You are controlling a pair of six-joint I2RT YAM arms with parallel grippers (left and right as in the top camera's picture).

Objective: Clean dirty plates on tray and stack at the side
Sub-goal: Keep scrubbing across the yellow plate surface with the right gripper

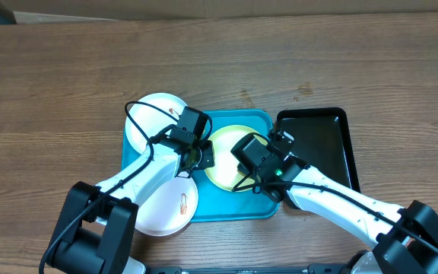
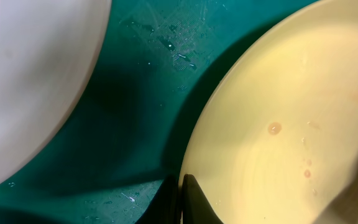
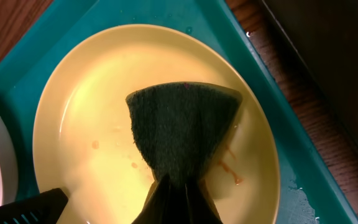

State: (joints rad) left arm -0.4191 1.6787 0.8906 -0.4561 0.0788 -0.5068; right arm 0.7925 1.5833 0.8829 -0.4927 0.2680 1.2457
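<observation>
Plates, count: three, two white and one yellow.
Yellow plate (image 3: 86, 99): lies flat inside the tray (image 1: 226, 204), right of its middle. Thin reddish-brown smears show near the plate's right side, with a few small drops and wet patches on the left.
White plate, far (image 1: 158, 106): sits over the tray's far left corner, part on the tray and part over the table (image 1: 67, 68). It has a small reddish mark near its right edge.
White plate, near (image 1: 162, 215): sits over the tray's near left edge, mostly on the tray. It has one reddish smear right of its middle.
Tray, count: one turquoise, with a raised rim and water beads on its floor.
Black tray (image 1: 325, 144), count: one, glossy, on the table just beside the turquoise tray's right side.
Sponge (image 3: 182, 127), count: one, dark green, fanned out and pressed on the yellow plate's middle.
Arms, count: two, white with black ends, both reaching in from the near edge.
Left tool (image 2: 182, 186): closed on the yellow plate's left rim, one finger on the tray side and one on the plate side.
Right tool (image 3: 173, 186): closed, pinching the sponge's narrow end above the yellow plate.
</observation>
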